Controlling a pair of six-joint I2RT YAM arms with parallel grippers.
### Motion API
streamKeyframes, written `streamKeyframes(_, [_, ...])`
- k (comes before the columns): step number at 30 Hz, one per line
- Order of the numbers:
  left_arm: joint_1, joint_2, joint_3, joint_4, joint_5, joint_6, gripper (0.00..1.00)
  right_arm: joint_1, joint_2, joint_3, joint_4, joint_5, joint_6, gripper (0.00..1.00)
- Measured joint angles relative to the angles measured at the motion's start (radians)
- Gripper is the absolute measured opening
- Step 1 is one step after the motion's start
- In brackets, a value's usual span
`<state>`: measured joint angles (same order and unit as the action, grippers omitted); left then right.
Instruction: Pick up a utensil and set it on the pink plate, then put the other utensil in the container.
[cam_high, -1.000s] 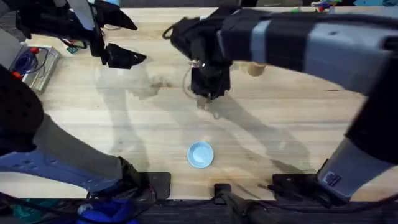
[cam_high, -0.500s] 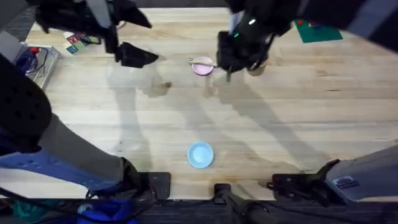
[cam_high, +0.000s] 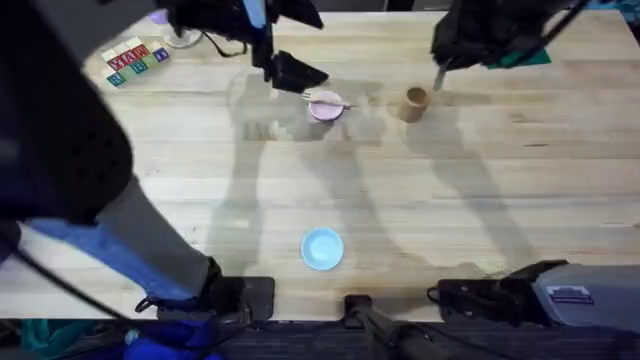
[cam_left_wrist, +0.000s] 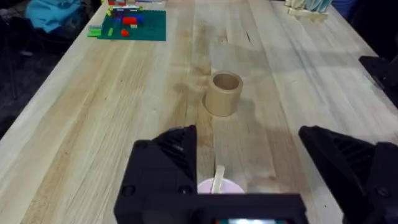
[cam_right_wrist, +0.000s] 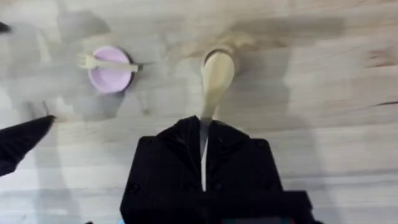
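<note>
Carrying the spoon (cam_right_wrist: 214, 78), the right gripper (cam_right_wrist: 203, 134) has swung from beside the pink plate (cam_high: 325, 108) to above the container (cam_high: 414, 103); fork (cam_high: 326, 98) rests across the plate, left gripper (cam_left_wrist: 249, 155) wide. Centring before release should help.

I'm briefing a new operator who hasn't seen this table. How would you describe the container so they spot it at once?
On the far half of the wooden table, look right of the pink plate that carries the fork. The container stands upright there, clear of the plate. It is a small tan-brown open cylinder, while both plates, pink and blue, are flat discs.
</note>
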<state>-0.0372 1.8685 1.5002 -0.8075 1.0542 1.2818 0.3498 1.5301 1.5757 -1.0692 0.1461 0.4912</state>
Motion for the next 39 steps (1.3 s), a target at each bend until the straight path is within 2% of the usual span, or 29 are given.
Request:
streamKeyframes(4, [-0.003,0.13,0.0,0.038,0.14,-0.031,0.993,-0.022,-0.06,0.0,0.026,0.079,-0.066,0.032])
streamKeyframes(9, [-0.003,0.179,0.0,0.038,0.272,-0.035,0.993,-0.031,-0.067,0.0,0.029,0.194,-0.095,0.032])
streamKeyframes(11, [-0.003,0.189,0.0,0.038,0.29,-0.035,0.993,-0.047,-0.069,0.0,0.03,0.206,-0.098,0.032])
streamKeyframes(14, [-0.003,0.201,0.0,0.038,0.311,-0.038,0.993,-0.159,-0.075,-0.025,0.089,0.194,-0.104,0.032])
streamKeyframes(16, [-0.003,0.201,0.0,0.038,0.315,-0.038,0.993,-0.264,-0.075,-0.063,0.178,0.111,-0.141,0.032])
streamKeyframes(20, [-0.003,0.201,0.0,0.039,0.315,-0.038,0.993,-0.36,-0.065,-0.074,0.326,-0.028,-0.264,0.032])
streamKeyframes(23, [-0.003,0.201,0.0,0.039,0.315,-0.038,0.993,-0.448,-0.043,-0.075,0.466,-0.27,-0.444,0.032])
streamKeyframes(26, [-0.003,0.201,0.0,0.039,0.314,-0.038,0.993,-0.495,-0.019,-0.075,0.519,-0.451,-0.537,0.032])
streamKeyframes(28, [-0.003,0.201,0.0,0.039,0.314,-0.038,0.993,-0.537,0.031,-0.075,0.579,-0.663,-0.671,0.032])
streamKeyframes(35, [-0.003,0.201,0.0,0.039,0.314,-0.038,0.993,-0.548,0.146,-0.075,0.606,-0.95,-0.912,0.033])
streamKeyframes(39, [-0.003,0.201,0.0,0.038,0.314,-0.038,0.993,-0.551,0.227,-0.075,0.606,-1.153,-1.062,0.033])
